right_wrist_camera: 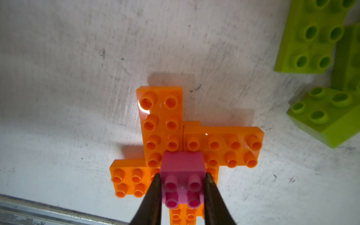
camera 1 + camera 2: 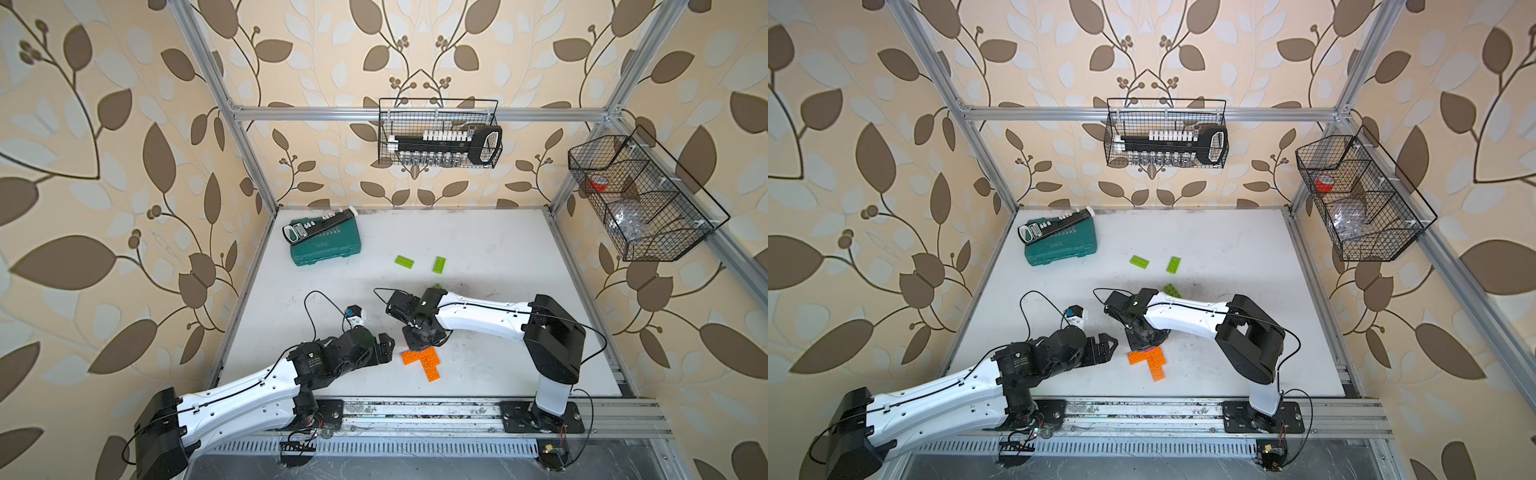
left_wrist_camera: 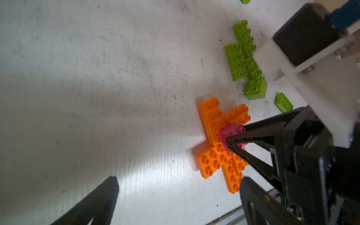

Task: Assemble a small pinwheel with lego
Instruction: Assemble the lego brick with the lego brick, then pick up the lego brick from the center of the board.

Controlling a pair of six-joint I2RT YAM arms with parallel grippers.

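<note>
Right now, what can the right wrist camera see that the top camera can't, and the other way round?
Only the right wrist view plainly shows the right tool pinching the pink brick. Only a top view shows the green case and the wire basket hanging at the back. Both show the orange bricks on the white table.

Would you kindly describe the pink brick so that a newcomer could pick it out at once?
Near the front edge of the white table, orange bricks form a cross. At its centre the right gripper pinches the pink brick. It is the only pink piece, and smaller than the orange and green bricks.
</note>
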